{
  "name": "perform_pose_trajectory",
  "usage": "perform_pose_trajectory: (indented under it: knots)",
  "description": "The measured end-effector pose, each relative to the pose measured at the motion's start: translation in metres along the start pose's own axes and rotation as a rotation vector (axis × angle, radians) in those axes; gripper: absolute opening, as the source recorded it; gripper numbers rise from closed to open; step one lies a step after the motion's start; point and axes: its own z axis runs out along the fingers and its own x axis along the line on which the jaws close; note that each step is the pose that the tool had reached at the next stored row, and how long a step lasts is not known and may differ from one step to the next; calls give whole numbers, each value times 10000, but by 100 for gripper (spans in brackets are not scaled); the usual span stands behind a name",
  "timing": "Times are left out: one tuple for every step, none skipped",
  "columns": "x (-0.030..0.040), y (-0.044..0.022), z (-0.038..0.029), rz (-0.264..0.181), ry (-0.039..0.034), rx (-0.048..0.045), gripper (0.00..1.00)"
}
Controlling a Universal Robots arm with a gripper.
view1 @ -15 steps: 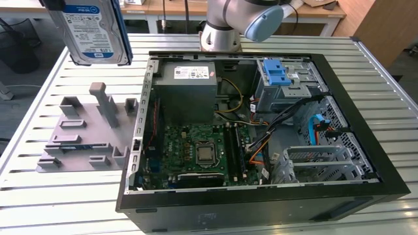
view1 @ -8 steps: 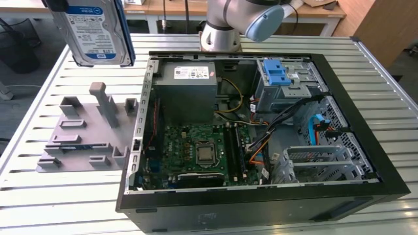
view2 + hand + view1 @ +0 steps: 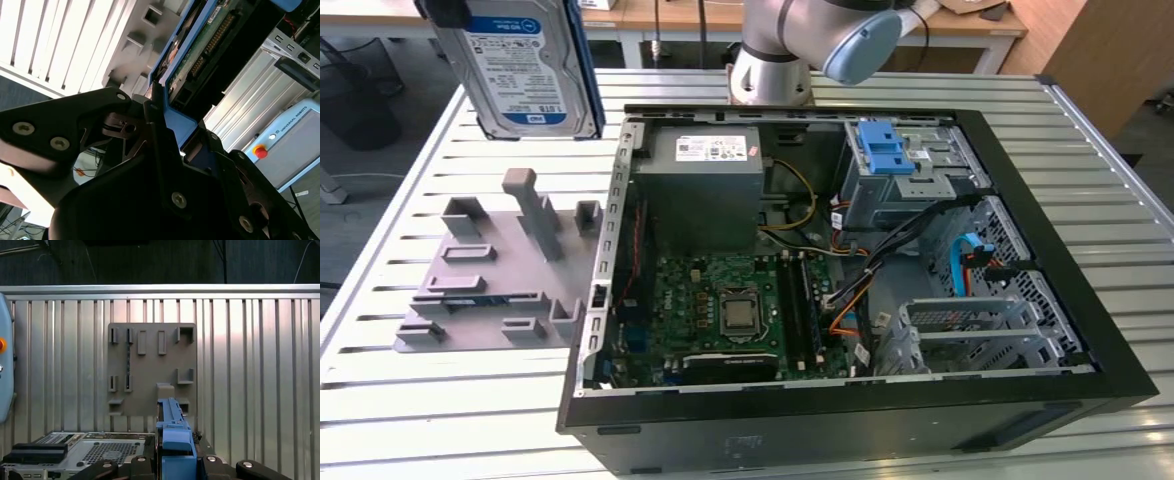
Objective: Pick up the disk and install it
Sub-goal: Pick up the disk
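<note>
Gripper (image 3: 176, 460) clamped on disk (image 3: 520, 60) outside open case (image 3: 854, 430); case holds motherboard (image 3: 720, 300), power supply (image 3: 700, 185)

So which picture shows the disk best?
The exterior view: the disk is upright, its white-and-blue label facing the camera. The second wrist view shows its blue rail and green circuit board from very close; the first wrist view catches the blue rail edge-on.

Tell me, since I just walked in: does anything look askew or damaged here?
Nothing stands out. The disk is held upright in the air, clamped in the gripper. The case lies open with cables running loosely inside, and nothing looks broken or spilled.
</note>
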Motion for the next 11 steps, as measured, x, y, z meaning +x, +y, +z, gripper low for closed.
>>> perform_pose_trajectory:
  knots:
    - [7, -12, 0, 0, 0, -1, 36]
    - [13, -23, 0, 0, 0, -2, 36]
    - [20, -35, 0, 0, 0, -3, 36]
    - [26, -46, -1, 0, 0, -4, 36]
    - [32, -58, -1, 0, 0, -5, 36]
    - [38, -69, -1, 0, 0, -6, 36]
    - [44, -81, -1, 0, 0, -7, 36]
    - [50, -92, -1, 0, 0, -8, 36]
    - [57, -103, -1, -1, 0, -8, 36]
    - [63, -114, -1, 0, -1, -9, 36]
    - [70, -125, -2, 0, 0, -11, 36]
